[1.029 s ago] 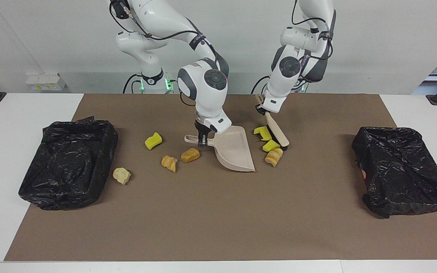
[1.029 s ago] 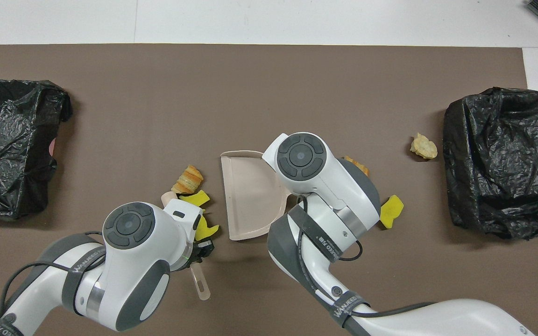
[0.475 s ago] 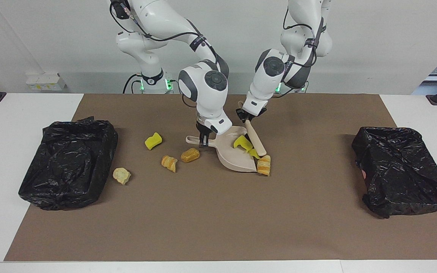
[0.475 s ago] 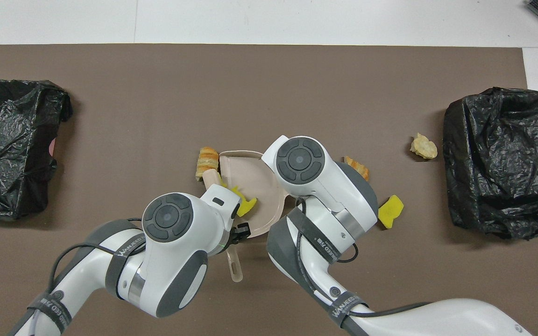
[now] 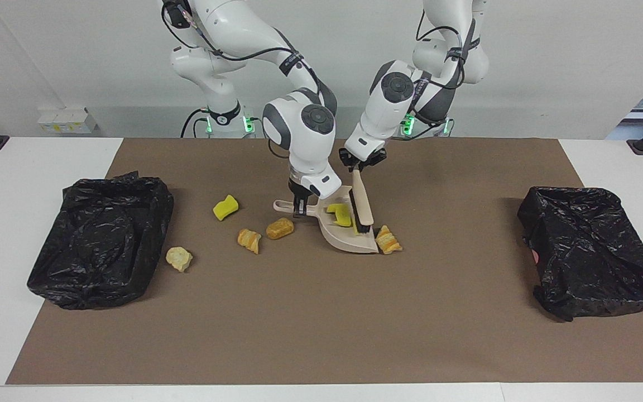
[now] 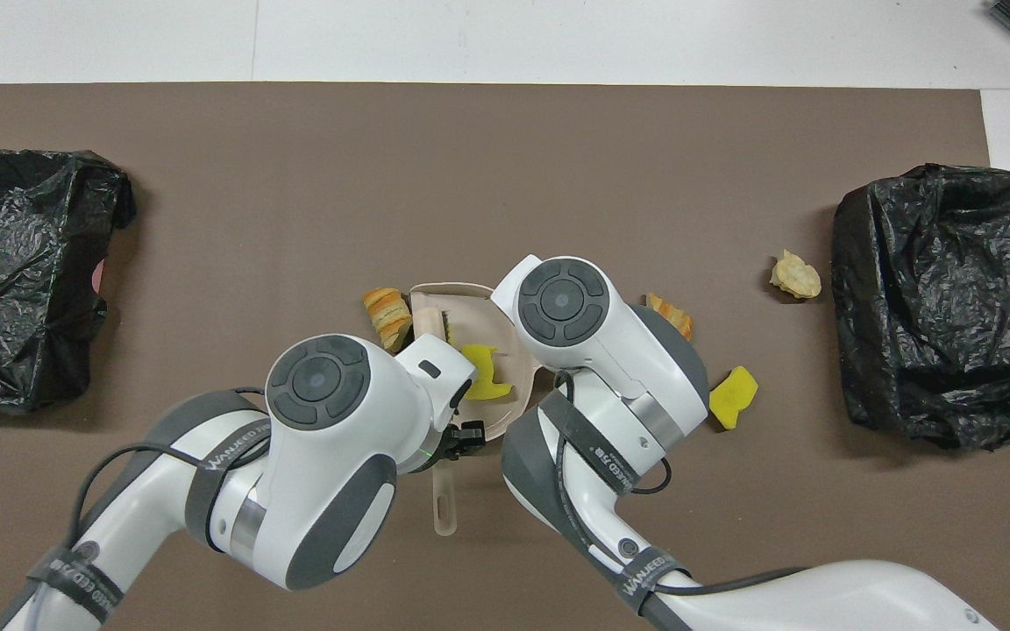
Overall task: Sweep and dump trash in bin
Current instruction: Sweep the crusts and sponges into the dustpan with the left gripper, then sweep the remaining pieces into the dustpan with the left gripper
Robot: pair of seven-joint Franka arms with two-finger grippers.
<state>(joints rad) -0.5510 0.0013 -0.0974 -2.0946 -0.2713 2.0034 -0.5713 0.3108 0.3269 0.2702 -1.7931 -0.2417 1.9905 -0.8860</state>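
My right gripper is shut on the handle of the beige dustpan, which rests on the brown mat. My left gripper is shut on the beige brush; its bristles stand inside the pan's mouth. Yellow sponge trash lies in the pan, seen from above as the sponge. A golden pastry lies on the mat just outside the pan's lip, toward the left arm's end. More trash lies toward the right arm's end: a yellow sponge, a bread piece, a pastry and a pale scrap.
Two bins lined with black bags stand on the mat: one bin at the right arm's end, the other bin at the left arm's end. The brush's handle end sticks out toward the robots. Bare mat stretches away from the robots.
My left arm swept the brush toward the right arm's end, into the dustpan. Two yellow sponge chunks went in with it; the pastry slid along and stopped outside the lip. The dustpan barely shifted.
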